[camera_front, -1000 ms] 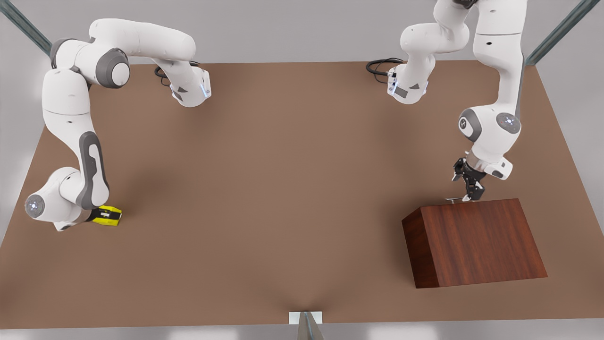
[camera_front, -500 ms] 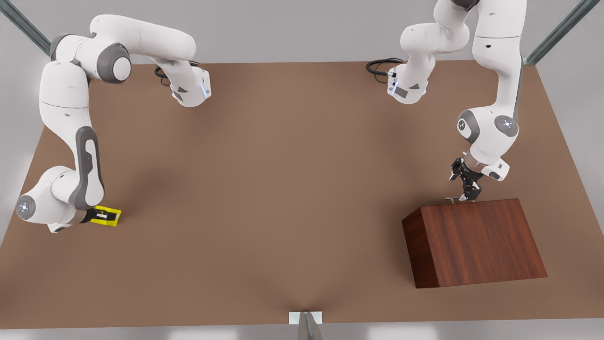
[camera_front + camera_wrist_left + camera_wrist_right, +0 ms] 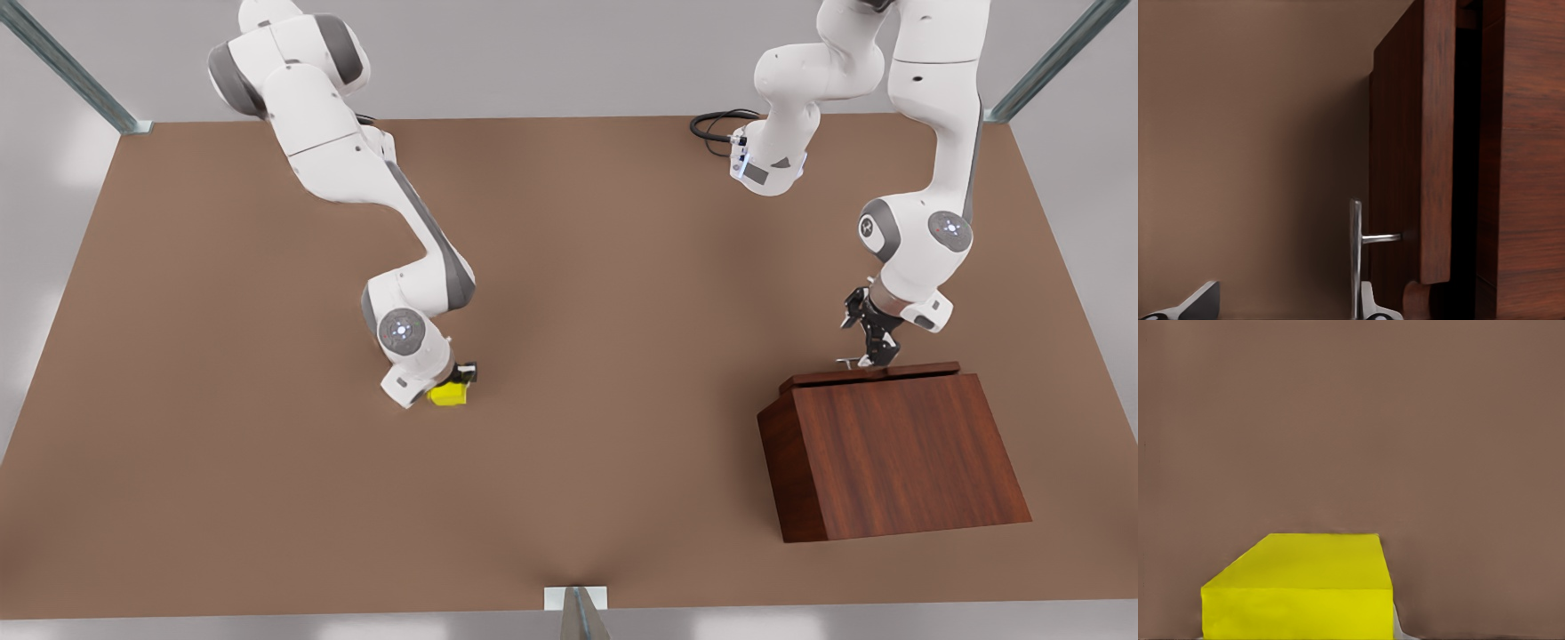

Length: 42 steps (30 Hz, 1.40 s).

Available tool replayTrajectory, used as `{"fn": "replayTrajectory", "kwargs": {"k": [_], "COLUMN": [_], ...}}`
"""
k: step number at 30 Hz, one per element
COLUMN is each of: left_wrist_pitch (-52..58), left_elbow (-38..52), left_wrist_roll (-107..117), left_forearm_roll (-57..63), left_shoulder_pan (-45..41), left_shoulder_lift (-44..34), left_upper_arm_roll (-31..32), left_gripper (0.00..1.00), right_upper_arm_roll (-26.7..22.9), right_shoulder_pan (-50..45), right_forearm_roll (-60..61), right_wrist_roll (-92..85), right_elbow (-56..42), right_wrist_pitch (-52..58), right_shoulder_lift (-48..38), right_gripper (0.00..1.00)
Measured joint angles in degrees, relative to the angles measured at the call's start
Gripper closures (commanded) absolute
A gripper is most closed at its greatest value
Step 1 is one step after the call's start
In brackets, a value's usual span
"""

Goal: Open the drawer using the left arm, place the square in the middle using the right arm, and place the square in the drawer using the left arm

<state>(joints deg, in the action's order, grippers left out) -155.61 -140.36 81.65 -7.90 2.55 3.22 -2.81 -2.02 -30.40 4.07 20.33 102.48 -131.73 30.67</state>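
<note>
Left gripper (image 3: 869, 357), right of frame, hooks one open finger behind the handle (image 3: 852, 362) of the slightly open drawer (image 3: 871, 374); right gripper (image 3: 455, 380), near centre, clamps the square (image 3: 447, 394).

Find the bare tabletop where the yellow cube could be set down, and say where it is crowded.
Bare table lies between the cube in the right gripper and the cabinet, plus the near strip. It is crowded at the drawer, where the left gripper hooks the handle.
</note>
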Motion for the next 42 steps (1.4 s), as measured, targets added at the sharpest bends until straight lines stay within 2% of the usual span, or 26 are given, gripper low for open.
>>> {"fn": "replayTrajectory", "kwargs": {"k": [3, 5, 9, 12, 15, 20, 28, 29, 30, 31, 37, 40, 42], "left_wrist_pitch": [0.75, 0.93, 1.09, 1.49, 2.23, 3.04, 3.12, 3.12, 3.19, 3.21, 4.88, 5.82, 11.26], "left_elbow": [-1.13, -1.77, -2.51, -3.99, -4.52, -5.59, -7.9, -7.99, -8.19, -8.98, -11.45, -11.96, -11.83], "left_wrist_roll": [0.0, 0.0, 0.0, 0.0, 0.0, 0.0, 0.17, 0.18, 0.18, 0.18, 0.26, 0.26, 0.09], "left_forearm_roll": [0.03, 0.03, 0.02, 0.0, 0.0, 0.06, 0.01, 0.0, 0.01, 0.01, -0.03, -0.01, 0.05], "left_shoulder_pan": [0.07, 0.04, 0.06, -0.02, -0.47, -0.28, -0.04, -0.01, -0.02, -0.05, -0.25, -0.29, -0.37], "left_shoulder_lift": [-1.43, -1.78, -2.25, -3.68, -4.65, -5.86, -7.74, -7.87, -7.88, -8.43, -11.39, -12.73, -16.55], "left_upper_arm_roll": [0.0, -0.02, 0.0, -0.1, -0.61, -0.96, -1.32, -1.4, -1.4, -1.48, -1.58, -1.74, -1.99], "left_gripper": [0.0, 0.0, 0.0, 0.0, 0.0, 0.0, 0.0, 0.0, 0.0, 0.0, 0.0, 0.0, 0.0], "right_upper_arm_roll": [-0.08, 0.0, 0.03, 2.19, 2.61, 3.07, 3.04, 3.07, 3.08, 3.07, 3.07, 3.12, 3.0], "right_shoulder_pan": [-10.07, -12.7, -18.16, -20.14, -22.65, -23.3, -24.26, -24.35, -25.46, -25.5, -25.67, -24.03, -19.77], "right_forearm_roll": [-0.02, 0.04, 0.26, 5.87, 5.43, -2.29, -2.36, -1.37, -1.21, -1.19, -1.42, -1.78, -1.65], "right_wrist_roll": [3.7, 6.33, 7.44, 9.12, 9.65, 1.2, -3.03, -2.41, -2.35, -2.48, -2.57, -3.48, -3.58], "right_elbow": [-1.28, -2.69, -13.82, -24.64, -29.79, -29.27, -26.28, -26.28, -26.28, -26.58, -27.68, -23.41, -15.38], "right_wrist_pitch": [-2.14, -2.6, -2.48, -2.51, -2.77, -2.0, -2.03, -2.06, -2.06, -2.04, -2.91, -2.05, -1.09], "right_shoulder_lift": [0.6, 1.95, 9.57, 16.9, 21.33, 20.67, 20.7, 20.69, 20.66, 20.65, 21.15, 12.97, 1.87], "right_gripper": [0.34, 0.34, 0.34, 0.33, 0.33, 0.33, 0.33, 0.3, 0.2, 0.0, 0.0, 0.0, 0.0]}}
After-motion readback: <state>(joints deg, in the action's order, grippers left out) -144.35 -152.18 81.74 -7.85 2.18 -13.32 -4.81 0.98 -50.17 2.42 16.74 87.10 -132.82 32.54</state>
